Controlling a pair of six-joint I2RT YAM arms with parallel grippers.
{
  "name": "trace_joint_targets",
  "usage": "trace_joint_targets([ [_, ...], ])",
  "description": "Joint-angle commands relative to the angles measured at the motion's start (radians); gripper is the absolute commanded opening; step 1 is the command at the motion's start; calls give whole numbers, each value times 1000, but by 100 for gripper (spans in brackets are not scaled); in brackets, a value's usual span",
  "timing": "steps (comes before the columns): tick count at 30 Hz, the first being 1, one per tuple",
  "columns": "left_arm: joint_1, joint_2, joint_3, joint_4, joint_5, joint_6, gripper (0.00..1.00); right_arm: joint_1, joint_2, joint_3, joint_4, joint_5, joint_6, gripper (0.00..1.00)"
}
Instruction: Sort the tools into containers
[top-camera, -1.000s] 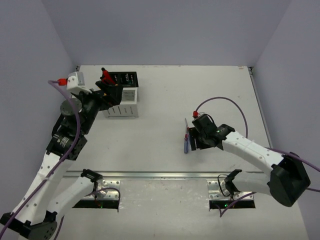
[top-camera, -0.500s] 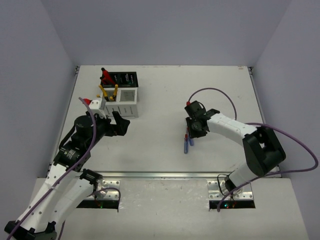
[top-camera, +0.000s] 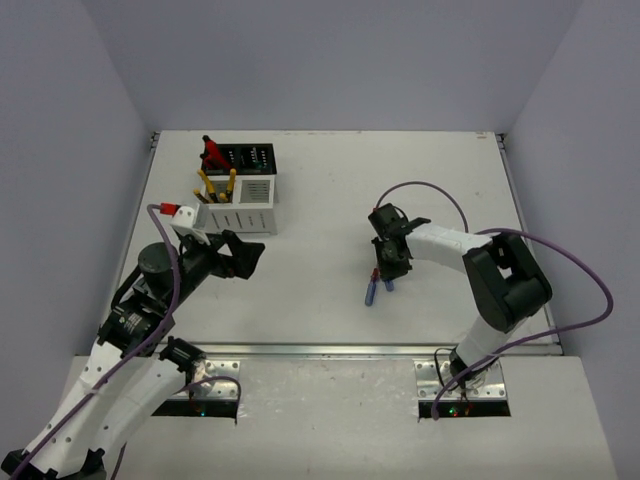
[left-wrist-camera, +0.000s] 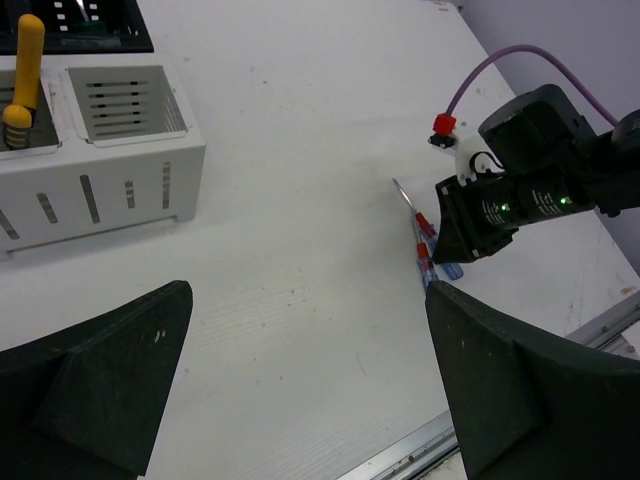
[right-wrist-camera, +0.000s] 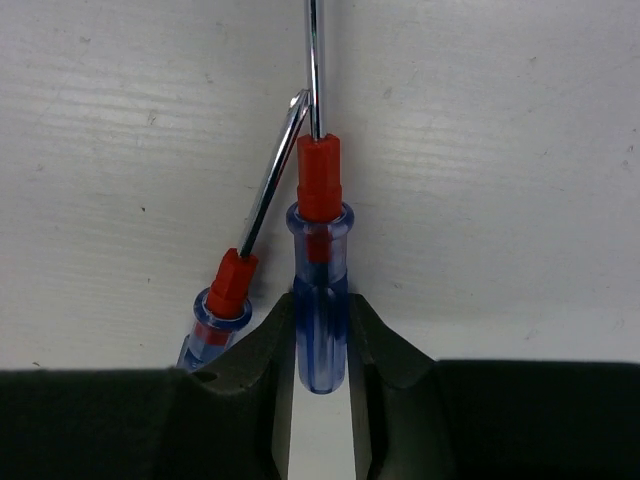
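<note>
1. The left claw (top-camera: 243, 258) hangs spread wide and empty above the desk (top-camera: 320, 180), just in front of the white bin (top-camera: 240, 218).
2. That white bin is boxy, with slotted walls, and yellow-handled pliers (top-camera: 215, 185) stand upright in it. Right behind it is the black bin (top-camera: 250, 158), with red cutters (top-camera: 211, 152) poking out.
3. Mid-desk, well apart from the bins, the second screwdriver (right-wrist-camera: 215, 310) lies flat. Its bright steel tip leans against its neighbour's shaft.
4. That neighbour, the blue-handled screwdriver (right-wrist-camera: 319, 230), also lies flat. It has a round, glossy, see-through handle, a red collar and a thin shiny shaft.
5. The right claw (right-wrist-camera: 320, 330) is narrowed onto that handle, one pad touching each side near the butt end.
6. I'd firm up the squeeze first, since smooth plastic looks slippery. Then I'd lift straight up, so the touching shafts part without dragging the other screwdriver. With the grip so far back, expect the shaft to droop.
</note>
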Motion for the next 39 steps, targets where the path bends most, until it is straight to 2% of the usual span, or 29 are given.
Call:
trace_joint_targets([
  [1,-14,-4,13,41,-14,-3,100,-31,-21,-47,37,48,6,20],
  [5,-14,0,14,42,-20,-6,100,-47,-55,-67,35,105,10,15],
  [10,-14,13,14,42,-20,-9,100,-58,-147,-95,30,160,21,3],
  [17,-14,32,19,42,-17,-12,100,-81,-233,-17,-30,199,5,0],
  [21,-14,47,30,47,2,-14,100,-41,-338,-72,56,8,-29,0],
  [23,-14,81,41,57,63,-80,100,28,-469,-127,139,-153,-30,0],
  [26,-14,106,-25,249,277,-205,100,96,-584,-193,266,-367,-20,0],
  [27,-14,115,-51,395,374,-289,100,127,-638,-205,295,-411,-17,0],
  [28,-14,116,-84,427,395,-306,100,133,-650,-218,324,-454,-10,0],
  [31,-22,169,-229,865,553,-532,100,190,-768,-271,461,-631,16,0],
  [32,-29,186,-232,872,556,-535,100,190,-769,-271,462,-651,21,0],
  [34,-61,229,-247,999,539,-581,100,209,-790,-250,460,-686,26,0],
  [39,-171,333,-187,1011,482,-554,92,234,-798,-225,460,-740,24,0],
])
